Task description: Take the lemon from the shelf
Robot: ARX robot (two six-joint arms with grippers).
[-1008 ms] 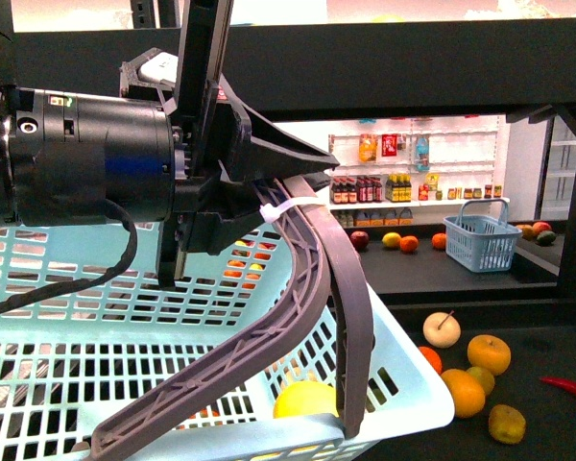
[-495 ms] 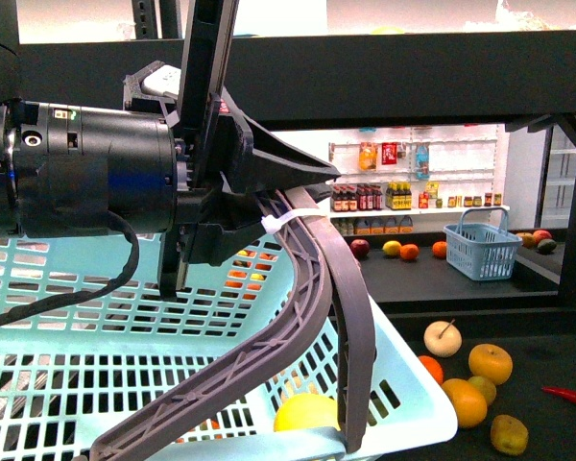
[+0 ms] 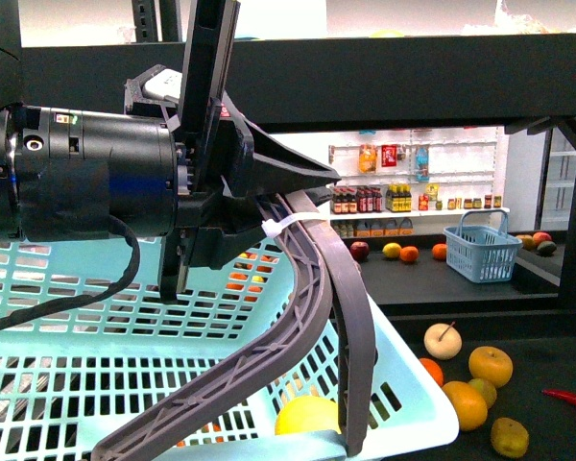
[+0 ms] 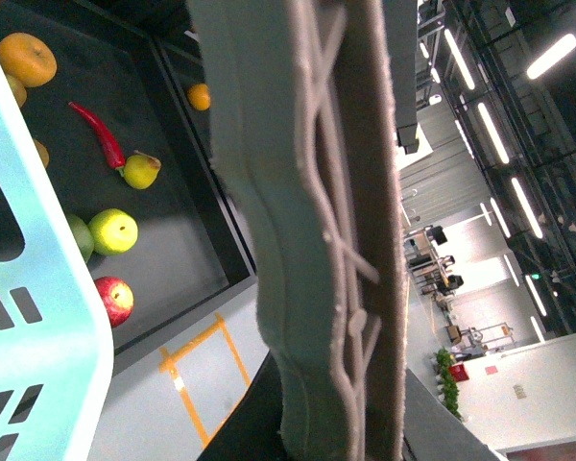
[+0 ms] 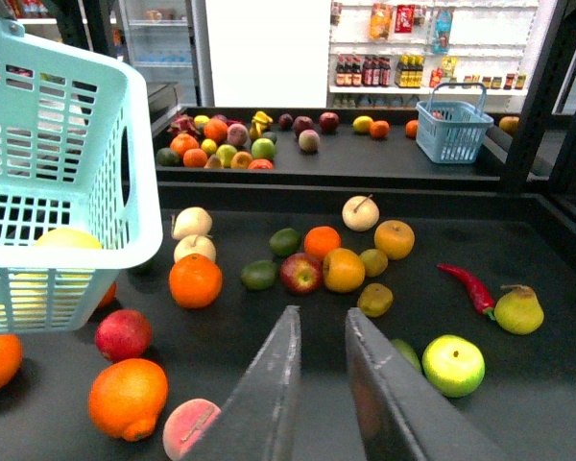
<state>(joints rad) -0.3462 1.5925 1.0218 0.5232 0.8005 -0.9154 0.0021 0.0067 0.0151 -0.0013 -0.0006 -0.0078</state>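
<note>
Left pincer (image 3: 288,198) on handle (image 3: 319,288); lemon (image 3: 305,415) below

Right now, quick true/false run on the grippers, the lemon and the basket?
1. The left gripper is shut on the grey basket handle. True.
2. The lemon lies inside the light-blue basket. True.
3. The right gripper holds the lemon. False: its jaws are apart and empty, above the shelf deck.
4. The red chili is in the basket. False: it lies on the deck beside a pear.
</note>
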